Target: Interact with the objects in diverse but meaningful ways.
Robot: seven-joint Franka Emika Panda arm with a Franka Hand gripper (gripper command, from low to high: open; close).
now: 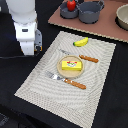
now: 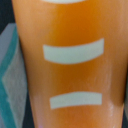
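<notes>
the wrist view is filled by the orange-brown bread loaf [image 2: 75,65] with pale score marks, pressed right up close, yet whether the jaws grip it cannot be told. in the exterior view the arm [image 1: 27,30] hangs at ten o'clock of the striped mat [image 1: 35,85]. the butter block [image 1: 71,65] sits mid-mat on a small plate, the banana [image 1: 81,42] at twelve o'clock of it, the tomato [image 1: 72,5] in a grey pot [image 1: 65,11] further up.

The exterior camera looks down at an angle over the striped placemat [image 1: 67,67], arm [image 1: 25,25] at its left. The wrist camera sits pressed against an orange scored surface [image 2: 75,65], sharing nothing recognisable.
</notes>
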